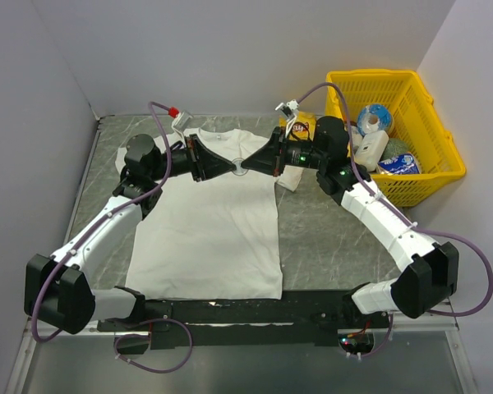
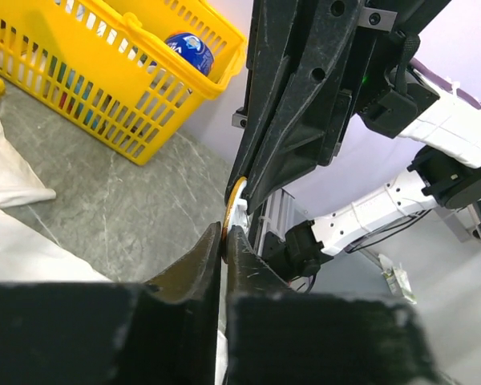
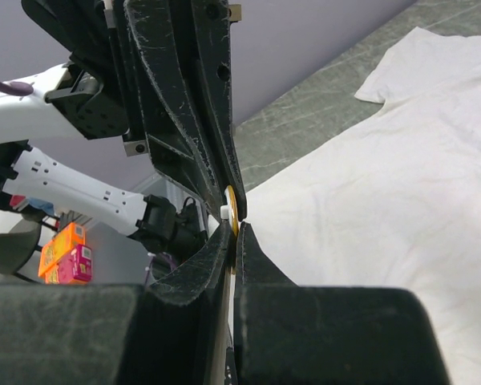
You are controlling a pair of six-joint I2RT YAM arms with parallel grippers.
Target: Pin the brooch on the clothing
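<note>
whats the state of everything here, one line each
brooch, pinched between both claws, held above the shirt, not pinned
left claw, shut on brooch
right claw, shut on brooch
shirt, spread flat on the table
basket, upright, partly filled

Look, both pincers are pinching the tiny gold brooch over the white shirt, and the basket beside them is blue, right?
Not quite: the basket is yellow, not blue, as the top view shows. The left pincer and right pincer do pinch the brooch over the white shirt.
</note>
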